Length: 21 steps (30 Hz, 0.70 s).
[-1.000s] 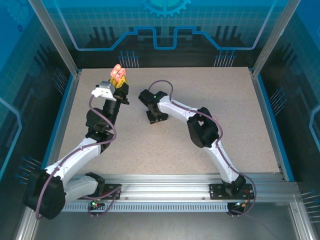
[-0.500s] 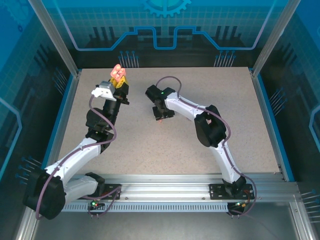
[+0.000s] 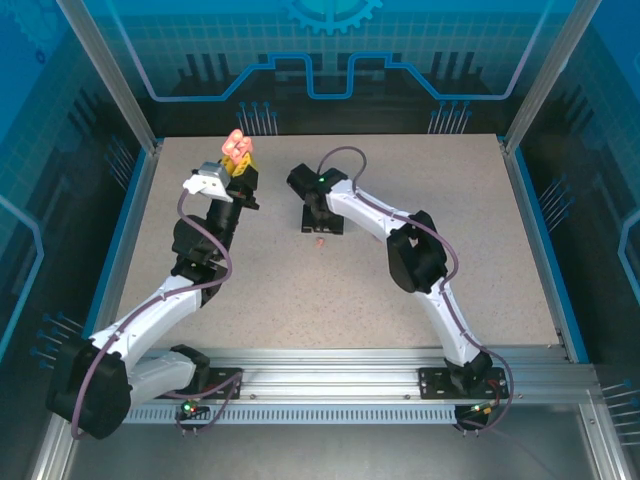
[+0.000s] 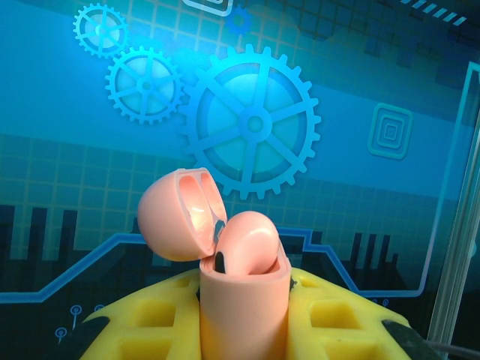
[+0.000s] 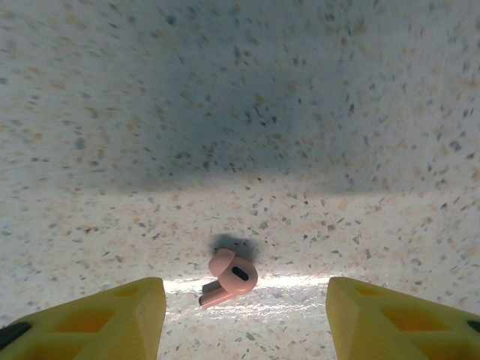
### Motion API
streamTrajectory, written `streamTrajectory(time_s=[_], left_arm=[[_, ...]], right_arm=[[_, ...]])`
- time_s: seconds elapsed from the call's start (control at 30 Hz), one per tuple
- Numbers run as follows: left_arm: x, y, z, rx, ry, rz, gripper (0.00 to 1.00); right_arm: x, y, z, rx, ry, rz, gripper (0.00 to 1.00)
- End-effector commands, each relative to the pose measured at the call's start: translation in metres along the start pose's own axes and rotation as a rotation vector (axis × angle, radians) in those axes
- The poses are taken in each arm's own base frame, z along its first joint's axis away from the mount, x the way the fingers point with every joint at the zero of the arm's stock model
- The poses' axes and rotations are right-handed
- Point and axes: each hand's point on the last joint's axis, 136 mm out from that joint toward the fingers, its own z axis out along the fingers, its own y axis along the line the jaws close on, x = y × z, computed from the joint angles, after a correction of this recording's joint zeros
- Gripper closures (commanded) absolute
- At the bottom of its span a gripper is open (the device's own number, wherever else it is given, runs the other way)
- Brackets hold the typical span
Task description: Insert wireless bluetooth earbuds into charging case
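now left tool grips open case upright, right tool gapes over earbud.

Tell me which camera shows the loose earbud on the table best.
The right wrist view: the earbud lies large and sharp on the table, between the fingers of the open right claw. The top external view gives a tiny speck below that claw. The left wrist view faces the open case.
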Motion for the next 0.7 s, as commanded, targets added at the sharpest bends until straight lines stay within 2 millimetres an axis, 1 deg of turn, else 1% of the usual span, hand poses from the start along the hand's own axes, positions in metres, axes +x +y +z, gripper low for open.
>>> streamTrajectory(time_s=[0.0, 0.2, 0.47, 0.67], left_arm=[[-0.016, 0.001, 0.001, 0.003, -0.052, -0.024, 1.00], [-0.013, 0.001, 0.001, 0.003, -0.052, -0.035, 1.00], [-0.013, 0.002, 0.001, 0.001, -0.053, -0.034, 1.00], [-0.012, 0.002, 0.001, 0.000, -0.051, -0.031, 1.00]], right_arm=[[0.014, -0.005, 0.010, 0.051, 0.050, 0.114, 0.42], [0.014, -0.002, 0.020, 0.063, 0.045, 0.168, 0.47], [0.019, 0.002, 0.035, 0.069, 0.079, 0.200, 0.51], [0.023, 0.006, 0.037, 0.060, 0.091, 0.198, 0.55]])
